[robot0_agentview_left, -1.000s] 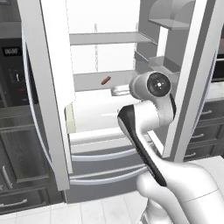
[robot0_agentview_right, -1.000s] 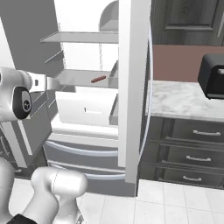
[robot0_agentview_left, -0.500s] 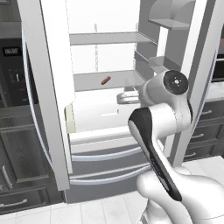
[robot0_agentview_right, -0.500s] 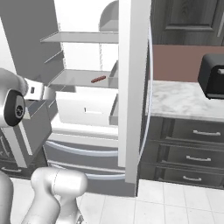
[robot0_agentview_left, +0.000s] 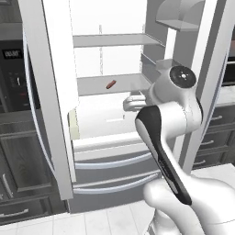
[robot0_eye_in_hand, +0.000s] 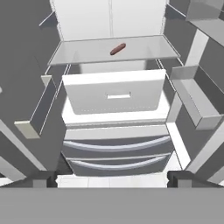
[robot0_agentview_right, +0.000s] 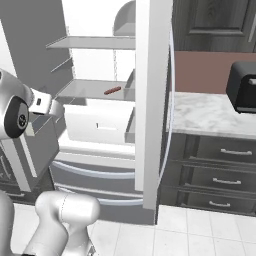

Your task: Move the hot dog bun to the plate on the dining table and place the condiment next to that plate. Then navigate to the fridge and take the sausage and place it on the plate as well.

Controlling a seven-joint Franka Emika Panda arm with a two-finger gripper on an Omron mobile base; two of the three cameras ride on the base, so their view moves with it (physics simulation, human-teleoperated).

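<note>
A small reddish-brown sausage point(robot0_agentview_left: 110, 84) point(robot0_agentview_right: 112, 90) point(robot0_eye_in_hand: 117, 49) lies alone on the middle glass shelf point(robot0_eye_in_hand: 87, 54) of the open fridge. My gripper point(robot0_agentview_left: 131, 102) point(robot0_agentview_right: 52, 108) point(robot0_eye_in_hand: 113, 179) hangs in front of the fridge opening, higher than the shelf and well short of the sausage. It is open, its two dark fingertips point(robot0_eye_in_hand: 43, 178) stand wide apart, and nothing is between them. The hot dog bun, the condiment and the plate are out of view.
Both fridge doors stand open, the left door point(robot0_agentview_left: 46, 101) and the right door point(robot0_agentview_right: 152, 100) flanking the opening. A white drawer point(robot0_eye_in_hand: 113, 94) sits under the shelf, with door bins point(robot0_eye_in_hand: 192, 103) at the right. A dark toaster point(robot0_agentview_right: 242, 90) stands on the marble counter point(robot0_agentview_right: 205, 112).
The arm's upper joints have swung to the right in the left base view and the hand has dropped a little. The jaws have stayed open. The sausage has not moved.
</note>
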